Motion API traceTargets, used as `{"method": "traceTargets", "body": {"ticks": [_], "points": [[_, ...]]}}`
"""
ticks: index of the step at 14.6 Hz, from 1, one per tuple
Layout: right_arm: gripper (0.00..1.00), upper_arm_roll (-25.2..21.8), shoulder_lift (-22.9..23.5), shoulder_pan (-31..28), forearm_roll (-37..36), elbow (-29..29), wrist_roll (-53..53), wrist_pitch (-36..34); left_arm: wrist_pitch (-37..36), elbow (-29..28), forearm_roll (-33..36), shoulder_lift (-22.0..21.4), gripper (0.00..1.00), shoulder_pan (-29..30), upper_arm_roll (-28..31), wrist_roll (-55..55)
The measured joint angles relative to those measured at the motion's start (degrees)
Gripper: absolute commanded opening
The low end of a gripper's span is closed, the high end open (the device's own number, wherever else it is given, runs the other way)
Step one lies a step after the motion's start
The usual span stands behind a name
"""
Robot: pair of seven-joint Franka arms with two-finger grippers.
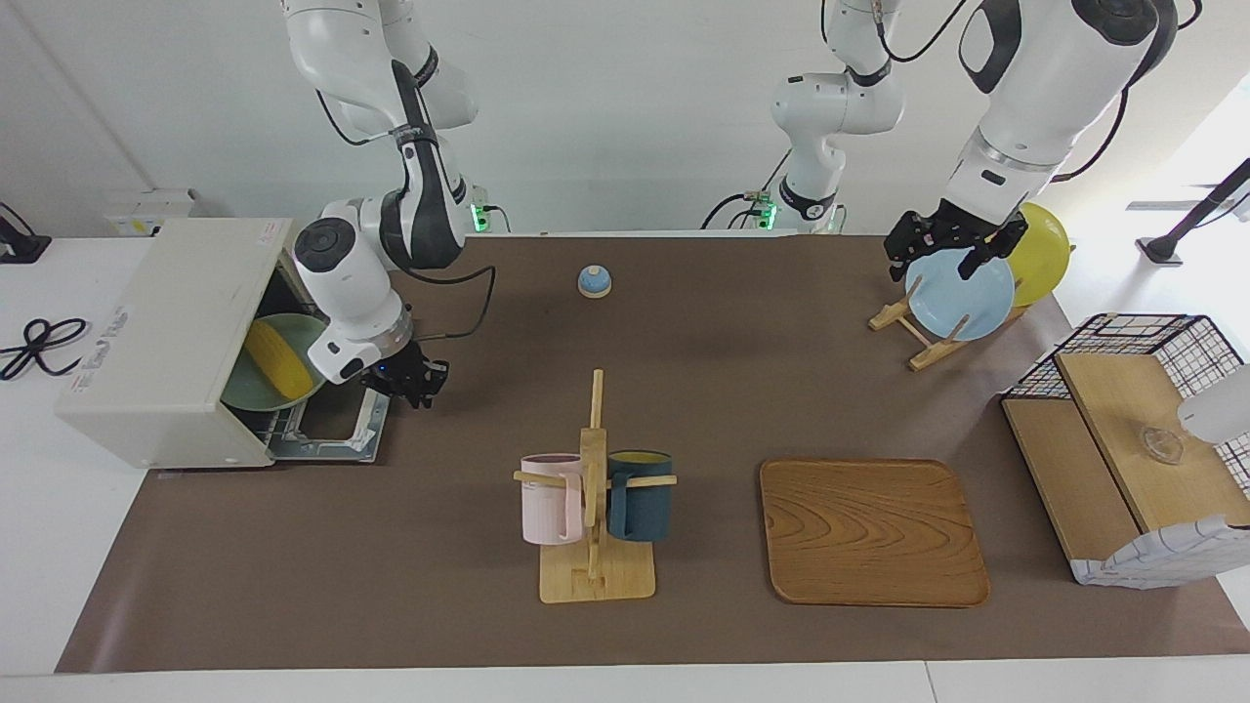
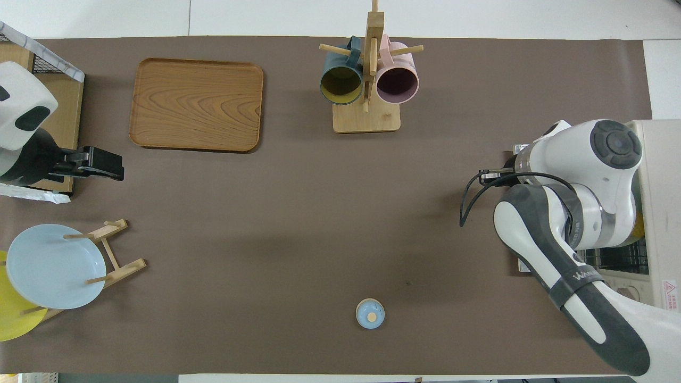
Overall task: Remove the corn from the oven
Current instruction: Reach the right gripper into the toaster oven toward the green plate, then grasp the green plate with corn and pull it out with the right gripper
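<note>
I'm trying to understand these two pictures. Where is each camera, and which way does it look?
Facing view: high across the table, looking at both robots; both arms show whole.
Overhead view: above the robots' end, looking steeply down; only the right arm and part of the left show.
Both share the oven, mug rack and wooden tray, half a turn apart.

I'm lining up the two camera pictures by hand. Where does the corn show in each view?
Facing view: the corn lies on a green plate inside the open oven, at the right arm's end of the table.
Overhead view: only a yellow sliver at the oven mouth; the right arm covers the rest.
Shared landmark: the mug rack.
</note>
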Motion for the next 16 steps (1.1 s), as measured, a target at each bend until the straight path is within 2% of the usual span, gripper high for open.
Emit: {"method": "traceTargets", "body": {"ticks": [2,5,9,16], "points": [[0.44,-0.83,-1.94,-0.73,-0.37,4.29,0.01,-8.99,0.0,0.0,0.0,0.0,1.0,0.0,0.0,0.0],[0.47,-1.34,-4.39,-5.77,-0.82,4.46,-0.16,-14.47,0.0,0.0,0.0,0.0,1.0,0.0,0.0,0.0],[0.47,-1.5,-4.69,-10.53,-0.83,0.51,-2.68,-14.33,0.0,0.0,0.0,0.0,1.0,0.0,0.0,0.0],[0.47,-1.52,-6.2,-11.58,-4.82,-3.79,-4.51,-12.07,0.0,0.0,0.0,0.0,1.0,0.0,0.0,0.0]]}}
